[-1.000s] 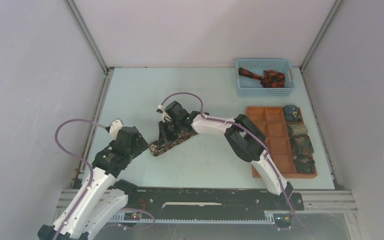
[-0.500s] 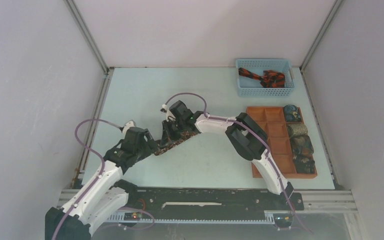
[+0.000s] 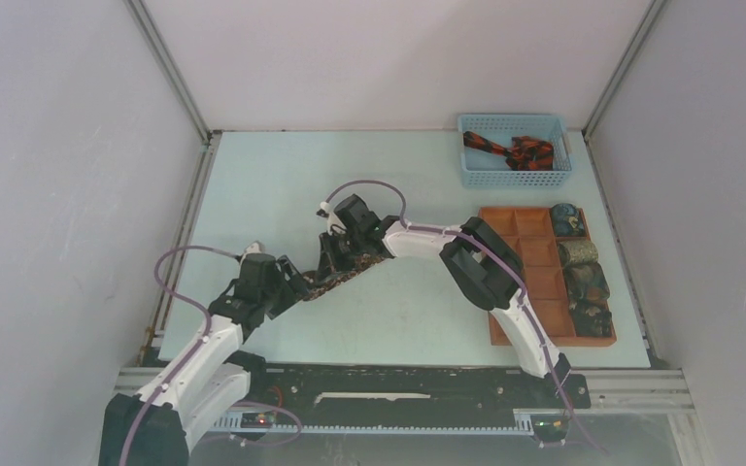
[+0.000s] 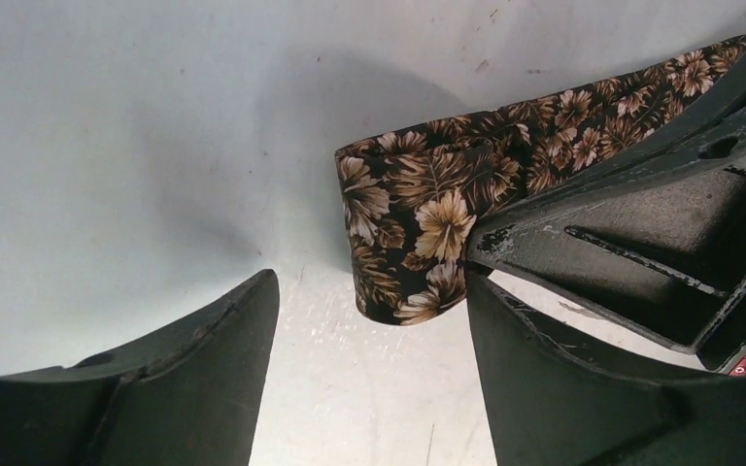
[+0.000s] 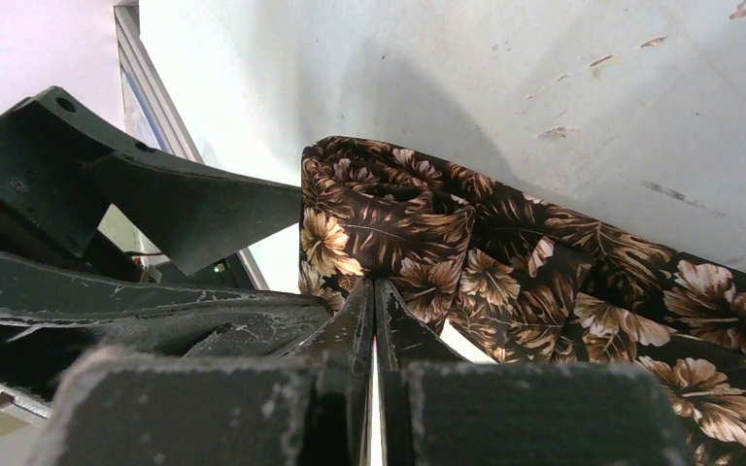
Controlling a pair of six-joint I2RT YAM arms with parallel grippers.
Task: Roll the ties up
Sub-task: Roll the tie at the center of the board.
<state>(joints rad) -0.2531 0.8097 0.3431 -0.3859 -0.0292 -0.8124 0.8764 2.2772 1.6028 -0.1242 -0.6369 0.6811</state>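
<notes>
Where it is rolled, the brown tie (image 5: 389,209) shows tan flowers.

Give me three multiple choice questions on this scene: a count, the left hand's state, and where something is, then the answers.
1. How many rolled ties sit in the tray? A two, B four, C six.
2. How is the left hand? A open, B shut on the brown tie, C shut on nothing.
3. Where is the black and red tie? A in the tray, B in the blue basket, C in the left hand.
Answers: B, four rolls fill the tray's right column; A, its fingers stand apart, not clamping the brown tie; B, it lies loose in the basket.
</notes>
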